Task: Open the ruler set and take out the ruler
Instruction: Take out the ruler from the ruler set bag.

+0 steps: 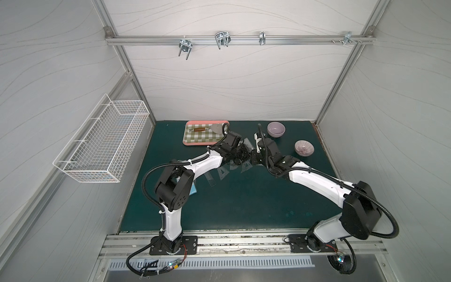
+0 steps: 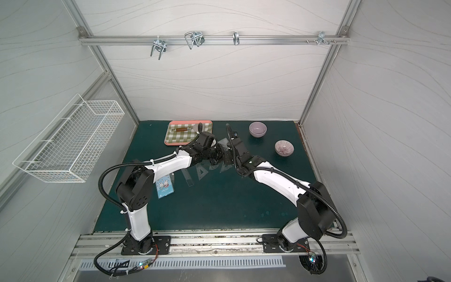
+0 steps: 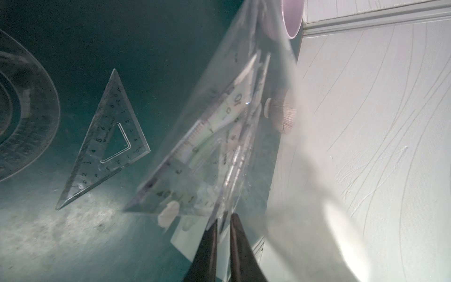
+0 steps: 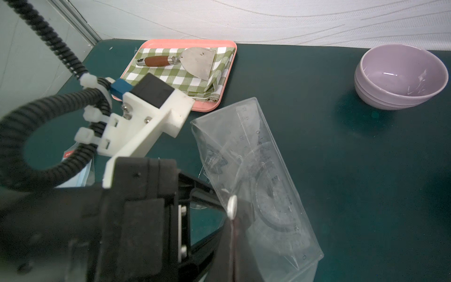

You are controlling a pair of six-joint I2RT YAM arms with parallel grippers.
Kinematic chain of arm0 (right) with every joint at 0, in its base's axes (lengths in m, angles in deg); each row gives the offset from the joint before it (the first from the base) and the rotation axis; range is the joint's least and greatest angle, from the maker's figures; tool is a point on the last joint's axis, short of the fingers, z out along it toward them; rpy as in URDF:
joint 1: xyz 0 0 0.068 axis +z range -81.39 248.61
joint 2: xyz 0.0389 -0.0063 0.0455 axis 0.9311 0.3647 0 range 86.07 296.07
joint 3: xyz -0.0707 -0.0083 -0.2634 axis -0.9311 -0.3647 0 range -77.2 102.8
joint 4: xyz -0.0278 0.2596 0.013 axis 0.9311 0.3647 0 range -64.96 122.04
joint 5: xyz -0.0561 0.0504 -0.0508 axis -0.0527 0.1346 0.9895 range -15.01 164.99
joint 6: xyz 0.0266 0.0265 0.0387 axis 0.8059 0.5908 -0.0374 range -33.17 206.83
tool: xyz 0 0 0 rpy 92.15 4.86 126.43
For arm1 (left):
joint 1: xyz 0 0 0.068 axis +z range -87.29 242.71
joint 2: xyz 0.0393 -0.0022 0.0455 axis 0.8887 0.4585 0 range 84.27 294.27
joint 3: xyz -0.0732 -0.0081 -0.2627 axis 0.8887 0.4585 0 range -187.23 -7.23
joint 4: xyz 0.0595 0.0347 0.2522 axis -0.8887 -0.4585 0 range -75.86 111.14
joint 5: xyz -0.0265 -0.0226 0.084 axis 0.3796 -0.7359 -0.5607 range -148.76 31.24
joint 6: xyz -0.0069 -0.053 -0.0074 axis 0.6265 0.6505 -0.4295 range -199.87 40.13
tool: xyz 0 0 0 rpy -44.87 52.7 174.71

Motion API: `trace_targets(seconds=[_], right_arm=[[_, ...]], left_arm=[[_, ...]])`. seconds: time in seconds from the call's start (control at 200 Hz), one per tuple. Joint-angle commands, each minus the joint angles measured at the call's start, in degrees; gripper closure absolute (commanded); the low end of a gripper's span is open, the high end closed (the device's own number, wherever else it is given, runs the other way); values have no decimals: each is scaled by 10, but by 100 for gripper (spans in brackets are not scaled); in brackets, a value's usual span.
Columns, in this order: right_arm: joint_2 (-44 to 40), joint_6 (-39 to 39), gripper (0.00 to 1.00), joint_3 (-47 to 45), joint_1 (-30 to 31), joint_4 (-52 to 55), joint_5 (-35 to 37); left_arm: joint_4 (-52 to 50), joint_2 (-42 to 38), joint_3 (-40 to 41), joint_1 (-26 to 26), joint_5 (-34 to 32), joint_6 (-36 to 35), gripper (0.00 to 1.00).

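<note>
Left pincer (image 3: pixel 223 219) and right pincer (image 4: pixel 231 221) both clamp the clear ruler set (image 4: pixel 256 171), lifted over the bench (image 1: pixel 244 200) toward its far edge; set square (image 3: pixel 105 141) and protractor (image 3: pixel 24 109) lie loose nearby.

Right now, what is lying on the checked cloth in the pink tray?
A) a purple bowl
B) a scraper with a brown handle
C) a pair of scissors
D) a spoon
B: a metal scraper with a brown handle lies on the green checked cloth in the pink tray.
</note>
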Motion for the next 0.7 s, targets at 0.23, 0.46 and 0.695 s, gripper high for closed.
trace_targets(seconds=[0.23,0.46,0.695], right_arm=[[3,0,100,-16,-17,-11,10],[-6,-2,100,-18,-31,-10,11],[-7,-3,100,-21,-44,-6,13]], left_arm=[[59,-14,12,7,15,23,97],[59,-20,26,11,16,21,100],[54,-33,38,10,22,11,100]])
